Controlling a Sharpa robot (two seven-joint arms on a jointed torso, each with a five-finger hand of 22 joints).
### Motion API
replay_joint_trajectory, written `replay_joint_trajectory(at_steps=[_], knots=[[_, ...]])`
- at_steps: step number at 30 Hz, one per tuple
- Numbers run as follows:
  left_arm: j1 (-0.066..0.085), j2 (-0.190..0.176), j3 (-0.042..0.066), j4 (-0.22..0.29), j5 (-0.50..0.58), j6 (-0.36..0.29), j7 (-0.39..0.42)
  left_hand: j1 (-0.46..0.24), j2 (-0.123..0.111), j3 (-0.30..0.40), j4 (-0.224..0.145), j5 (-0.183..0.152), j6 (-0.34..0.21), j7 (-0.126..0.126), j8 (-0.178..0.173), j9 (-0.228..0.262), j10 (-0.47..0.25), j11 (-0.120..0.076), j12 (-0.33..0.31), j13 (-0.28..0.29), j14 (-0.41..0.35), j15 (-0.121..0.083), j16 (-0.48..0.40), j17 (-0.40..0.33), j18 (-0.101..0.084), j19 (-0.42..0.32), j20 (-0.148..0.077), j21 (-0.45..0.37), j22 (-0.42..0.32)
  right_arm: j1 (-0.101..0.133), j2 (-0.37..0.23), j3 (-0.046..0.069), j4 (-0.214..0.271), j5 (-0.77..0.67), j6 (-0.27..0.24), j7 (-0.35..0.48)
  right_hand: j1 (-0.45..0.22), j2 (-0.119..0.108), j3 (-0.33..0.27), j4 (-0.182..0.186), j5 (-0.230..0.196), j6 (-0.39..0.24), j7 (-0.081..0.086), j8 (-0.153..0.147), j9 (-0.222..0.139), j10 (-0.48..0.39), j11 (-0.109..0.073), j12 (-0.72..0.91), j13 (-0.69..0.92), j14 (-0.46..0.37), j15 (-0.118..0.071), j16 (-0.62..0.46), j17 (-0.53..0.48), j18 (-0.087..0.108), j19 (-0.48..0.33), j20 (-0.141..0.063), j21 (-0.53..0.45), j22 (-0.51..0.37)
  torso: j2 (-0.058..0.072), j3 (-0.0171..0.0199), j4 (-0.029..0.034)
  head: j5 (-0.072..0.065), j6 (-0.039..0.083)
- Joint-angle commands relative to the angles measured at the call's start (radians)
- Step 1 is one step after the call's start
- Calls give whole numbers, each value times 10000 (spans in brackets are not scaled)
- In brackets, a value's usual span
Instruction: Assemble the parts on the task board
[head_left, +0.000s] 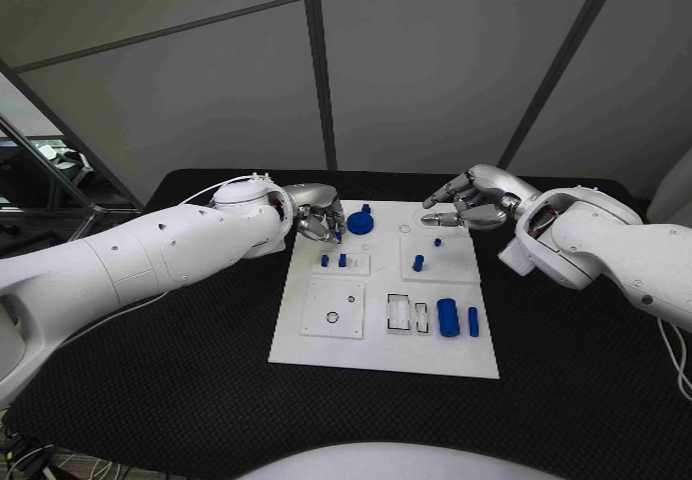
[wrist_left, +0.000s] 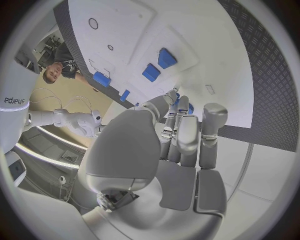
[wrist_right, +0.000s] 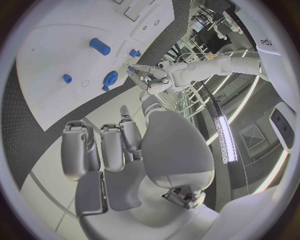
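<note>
The white task board (head_left: 378, 352) lies in the middle of the black table. My left hand (head_left: 315, 222) hovers at its far left corner and pinches a small blue part (wrist_right: 130, 68) at its fingertips (wrist_left: 177, 101). Just right of that hand a round blue part (head_left: 361, 217) sits on the board. My right hand (head_left: 469, 203) hangs over the far right corner with its fingers (wrist_right: 112, 145) loosely curled and nothing in them. Two small blue pegs (head_left: 333, 260), another peg (head_left: 418, 263), a blue cylinder (head_left: 447, 317) and a slim blue bar (head_left: 473, 320) are on the board.
A raised white plate with two holes (head_left: 333, 307) occupies the board's near left. Slotted recesses (head_left: 408, 313) lie beside the cylinder. Black table (head_left: 577, 350) surrounds the board on all sides.
</note>
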Motion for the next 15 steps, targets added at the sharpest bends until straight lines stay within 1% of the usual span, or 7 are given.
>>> replay_joint_trajectory(at_steps=[1, 15], knots=[[9, 22, 9, -37, 63, 355, -184, -82, 1, 31, 22, -68, 68, -15, -52, -15, 71, -7, -66, -12, 36, 11, -21, -27, -127, -57, 23, -66, -19, 17, 8, 6, 9, 13, 39, 99, -64, 71, -24, -44, 69, 77, 4, -56, -11, 54, 13, 67, 12, 423, -60, -32, 7, 64, 55, -74, -53, 595, 2, 8, -5, 6, -6], [-33, 141, 10, -150, 63, 498, -205, -98, -3, 38, 21, -98, 90, -21, -49, -20, 96, -16, -58, -12, 26, 6, -27, -39, -121, -80, 21, -87, -31, 17, 23, 6, 1, 13, 38, 105, -64, 71, -24, -44, 69, 77, 4, -56, -11, 54, 13, 67, 12, 423, -60, -32, 7, 64, 55, -74, -53, 595, 2, 5, -3, -11, -37]])
